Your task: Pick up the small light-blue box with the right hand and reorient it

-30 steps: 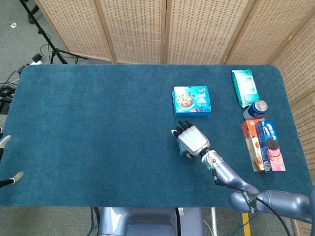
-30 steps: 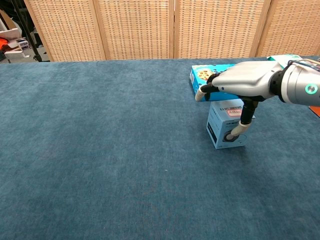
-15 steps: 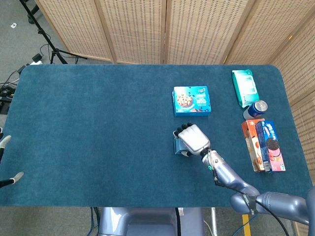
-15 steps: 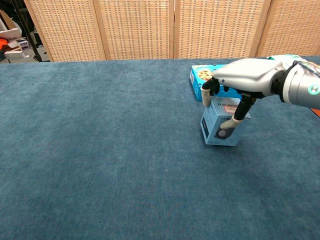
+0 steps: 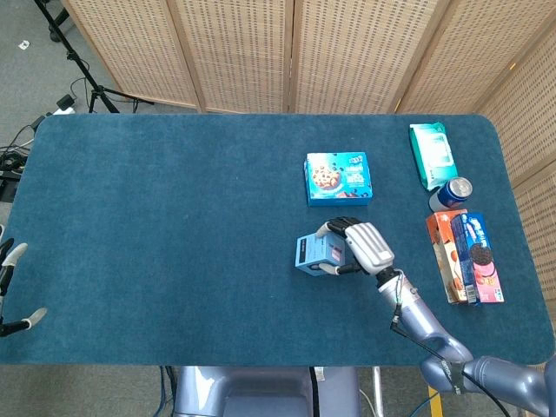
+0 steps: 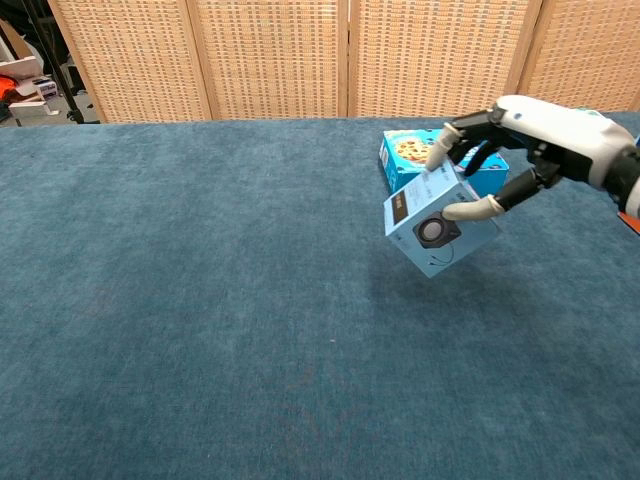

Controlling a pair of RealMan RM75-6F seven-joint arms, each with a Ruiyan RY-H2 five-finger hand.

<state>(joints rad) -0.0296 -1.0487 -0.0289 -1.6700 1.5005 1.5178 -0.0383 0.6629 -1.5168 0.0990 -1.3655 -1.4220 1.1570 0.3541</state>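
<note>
The small light-blue box [image 5: 314, 253] [image 6: 437, 222] hangs tilted above the blue table cloth, one corner pointing down and a round dark mark on its front face. My right hand [image 5: 360, 246] [image 6: 520, 150] grips it from the right side, thumb on the front face and fingers over the top. At the table's left front edge my left hand [image 5: 13, 287] shows only as a few spread fingertips with nothing between them; the chest view does not show it.
A blue cookie box [image 5: 338, 178] [image 6: 410, 152] lies flat just behind the held box. At the right edge are a teal wipes pack [image 5: 431, 154], a blue can [image 5: 452, 193] and biscuit packs [image 5: 467, 256]. Wooden screens stand behind the table [image 5: 156, 217].
My right hand closed on the light-blue box, lifted it off the cloth and rolled it rightward, so the box went from upright to tilted on a corner in the air.
</note>
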